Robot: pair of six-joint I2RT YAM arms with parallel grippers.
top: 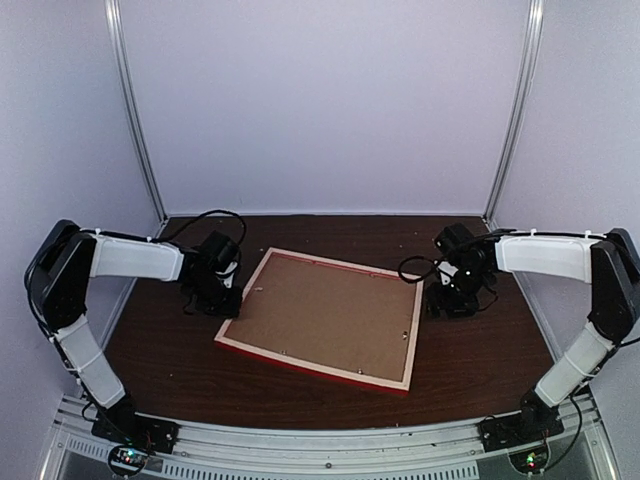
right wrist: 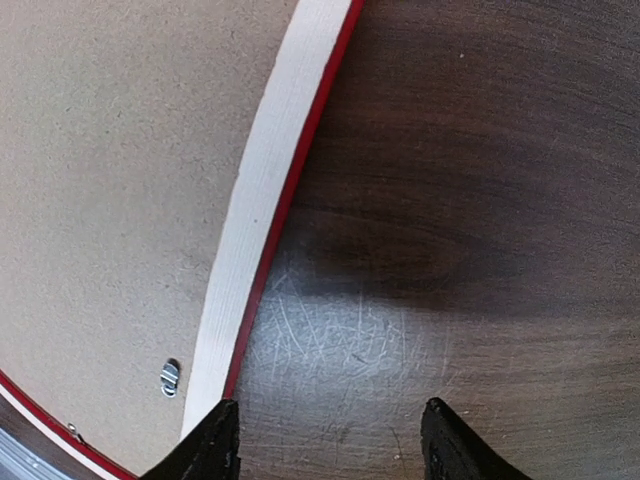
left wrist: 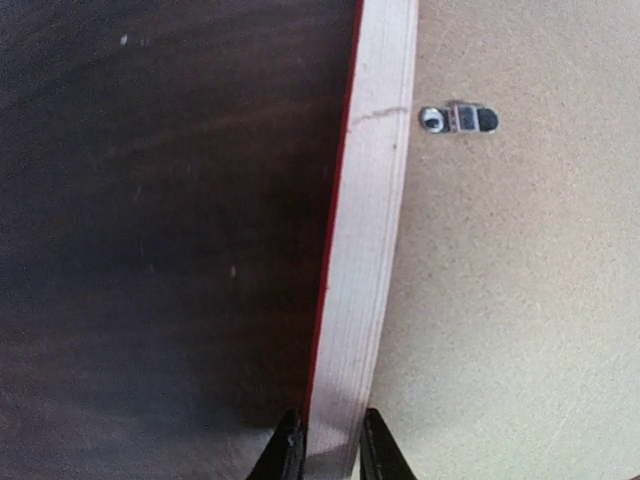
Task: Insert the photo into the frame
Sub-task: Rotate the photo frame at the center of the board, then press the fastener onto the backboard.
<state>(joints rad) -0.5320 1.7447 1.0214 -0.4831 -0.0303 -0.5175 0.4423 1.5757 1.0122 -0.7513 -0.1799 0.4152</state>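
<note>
The frame (left wrist: 365,250) lies face down in the middle of the tabletop (top: 480,350), with the brown board (top: 325,315) set in its back; the photo does not show anywhere. The left jaws pinch the frame's left rail; the right jaws are spread wide just beside the right rail, holding nothing. If only the left side lifts, I think the frame may tip, slide or slip out; the little clip (left wrist: 458,118) might let the board drop. Bare tabletop lies all around; the walls (top: 320,100) stand close.
</note>
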